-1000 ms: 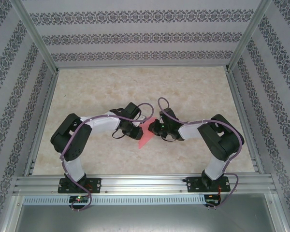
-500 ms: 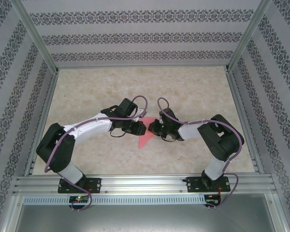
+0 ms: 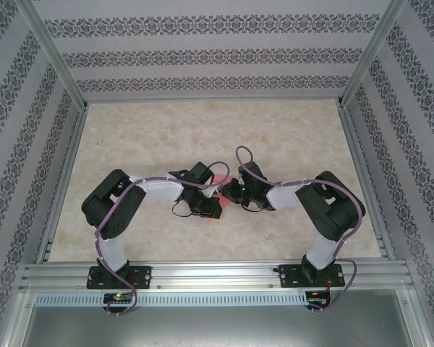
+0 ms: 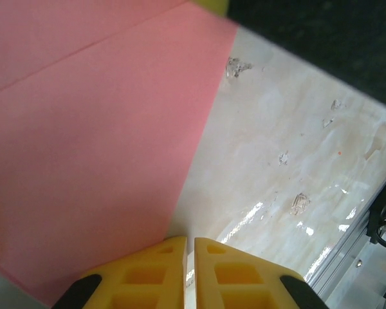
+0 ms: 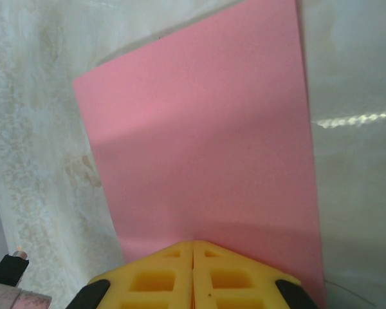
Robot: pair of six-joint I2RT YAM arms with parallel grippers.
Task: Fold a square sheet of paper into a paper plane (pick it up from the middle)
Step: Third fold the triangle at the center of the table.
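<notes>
The right gripper [image 5: 193,248], fingers pressed together, clamps one end of the pink sheet of paper [image 5: 206,141] over the middle of the marble-patterned table [image 4: 276,148]. The left gripper [image 4: 188,248], fingers drawn to a slit, meets the sheet's side edge; whether it pinches cannot be told. One crease [image 4: 83,55] crosses the sheet, so folding looks early. The next move calls for carrying a flap over squarely and pressing it flat.
</notes>
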